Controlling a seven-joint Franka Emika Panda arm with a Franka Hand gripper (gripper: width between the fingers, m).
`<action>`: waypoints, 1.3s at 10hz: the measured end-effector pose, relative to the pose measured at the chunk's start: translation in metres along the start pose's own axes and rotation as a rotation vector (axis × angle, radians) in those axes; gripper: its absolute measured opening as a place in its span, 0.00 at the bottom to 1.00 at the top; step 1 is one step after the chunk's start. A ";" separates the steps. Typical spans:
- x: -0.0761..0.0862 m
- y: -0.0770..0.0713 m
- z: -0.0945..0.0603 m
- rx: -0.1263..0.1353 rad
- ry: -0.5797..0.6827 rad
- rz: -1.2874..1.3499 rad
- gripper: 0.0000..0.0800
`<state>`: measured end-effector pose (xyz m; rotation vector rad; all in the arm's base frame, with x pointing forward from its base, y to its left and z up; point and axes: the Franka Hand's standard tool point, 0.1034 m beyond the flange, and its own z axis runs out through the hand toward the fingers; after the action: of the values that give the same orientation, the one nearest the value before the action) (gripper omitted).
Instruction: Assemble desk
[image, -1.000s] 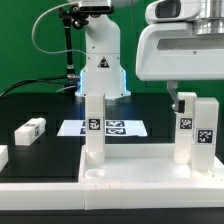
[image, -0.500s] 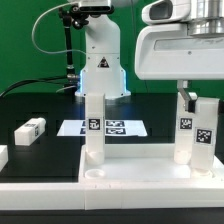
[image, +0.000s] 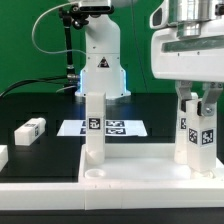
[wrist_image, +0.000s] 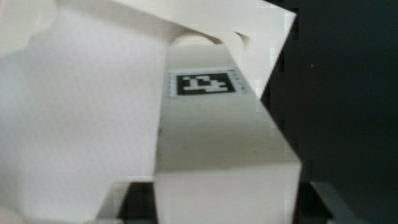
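Seating the third leg of the desk, exterior and wrist views; items are running from the exterior view's left to its right.

- **Farthest from the gripper (image: 197, 103):** a loose leg (image: 30, 129) is lying on its side on the dark table. A further white piece (image: 3, 157) is showing only partly at the frame edge, so what it is cannot be told.
- **Nearer the tool:** the left leg (image: 94, 125) is standing upright on the tabletop panel (image: 140, 163) by one corner, well apart from the fingers and untouched.
- **Behind the panel:** the marker board (image: 112, 127) is lying flat on the table, between that leg and the tool.
- **Directly beneath the gripper:** the right leg (image: 197, 140) is standing upright at the panel's opposite end. The jaws are pinching its upper end from both sides, w/ the leg filling the gap between them.
- **Wrist view:** the right leg (wrist_image: 222, 140) is running straight away from the camera, its tag (wrist_image: 201, 82) showing on the face toward the lens. Whether the foot is fully home in its socket is hidden.

Judgement: the step in hand is prob. fixing leg no. 3, since three legs are up and at least one is lying loose. The next move is prob. calling for a firm hold w/ the leg kept vertical. The leg needs pressing or turning down into the socket w/o tilting, before letting go & heading for the loose leg.
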<state>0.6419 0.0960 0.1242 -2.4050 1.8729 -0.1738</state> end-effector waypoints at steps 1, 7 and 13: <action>-0.005 0.000 -0.001 -0.004 -0.009 0.177 0.37; -0.026 -0.004 -0.001 0.008 -0.026 0.476 0.58; -0.039 -0.005 -0.001 -0.007 -0.032 -0.246 0.81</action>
<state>0.6375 0.1349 0.1250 -2.6199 1.5612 -0.1442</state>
